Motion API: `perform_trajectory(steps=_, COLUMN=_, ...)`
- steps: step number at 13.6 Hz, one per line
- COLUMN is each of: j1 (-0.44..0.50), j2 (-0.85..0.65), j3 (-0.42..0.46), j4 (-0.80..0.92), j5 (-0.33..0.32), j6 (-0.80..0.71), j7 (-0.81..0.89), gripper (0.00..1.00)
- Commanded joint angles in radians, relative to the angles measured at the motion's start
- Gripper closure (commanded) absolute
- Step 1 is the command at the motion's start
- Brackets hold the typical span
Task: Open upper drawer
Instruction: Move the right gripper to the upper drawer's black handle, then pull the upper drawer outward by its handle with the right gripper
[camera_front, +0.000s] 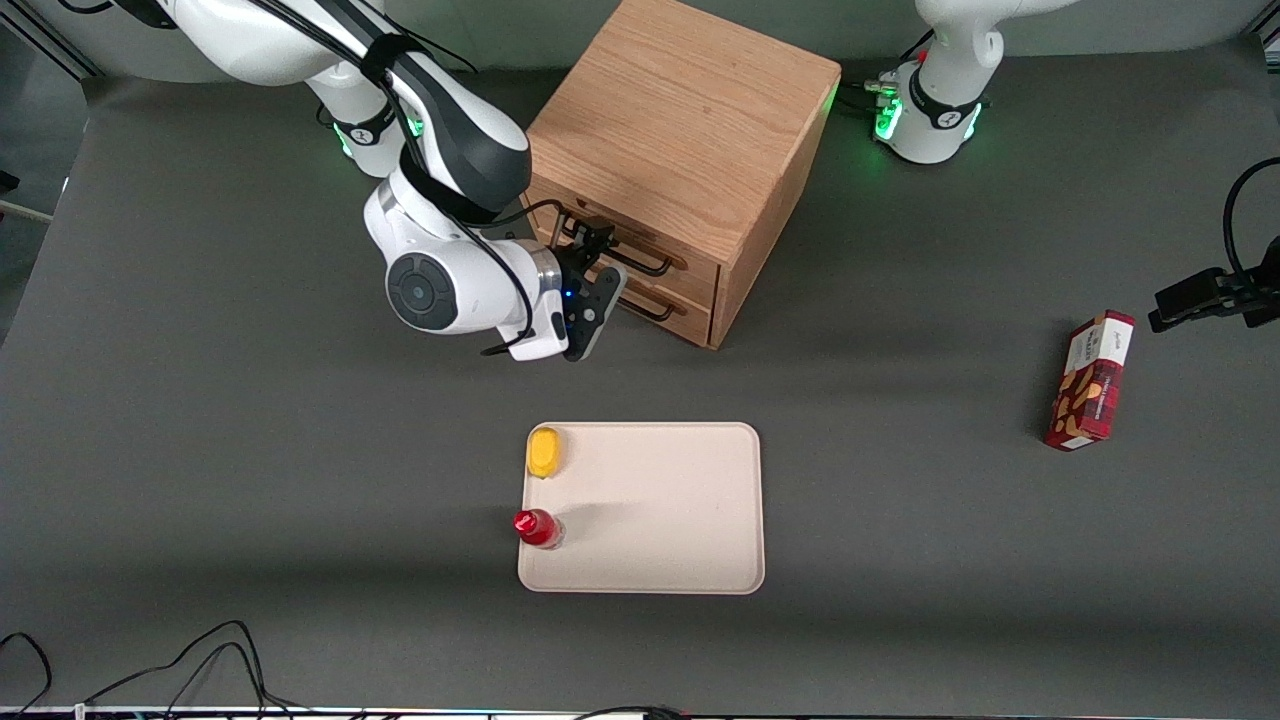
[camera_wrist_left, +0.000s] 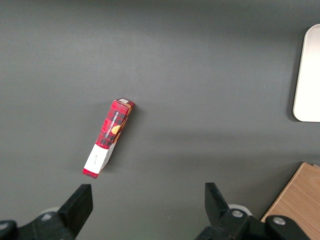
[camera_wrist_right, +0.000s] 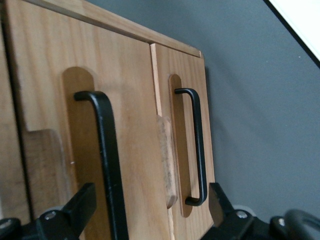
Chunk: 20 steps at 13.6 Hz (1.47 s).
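In front of the cabinet (camera_front: 680, 130), the gripper (camera_front: 592, 268) has its fingers spread, apparently straddling the upper drawer (camera_wrist_right: 80, 100) handle (camera_wrist_right: 107, 160): the approach step, so next comes clamping, then pulling outward.

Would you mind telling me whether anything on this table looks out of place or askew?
Mostly tidy. The red snack box lies alone toward the parked arm's end of the table, tilted askew. The cabinet sits at an angle to the table edge. The gripper is open at the upper drawer, which looks shut.
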Motion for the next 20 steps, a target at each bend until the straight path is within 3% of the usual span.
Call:
perform_trajectory(steps=1, j1=0.003, j2=-0.013, j3=0.016, j4=-0.040, j5=-0.027, j6=0.056, j7=0.047, gripper=0.00)
perform_trajectory(steps=10, j1=-0.018, j2=0.056, j3=-0.008, j4=0.067, j5=-0.108, j6=0.053, j7=0.054, gripper=0.00)
perform_trajectory(steps=15, j1=-0.017, j2=0.088, j3=-0.083, j4=0.159, j5=-0.124, j6=0.022, j7=0.050, gripper=0.00)
perform_trajectory(steps=20, j1=-0.017, j2=0.160, j3=-0.100, j4=0.236, j5=-0.178, j6=0.016, j7=0.048, gripper=0.00)
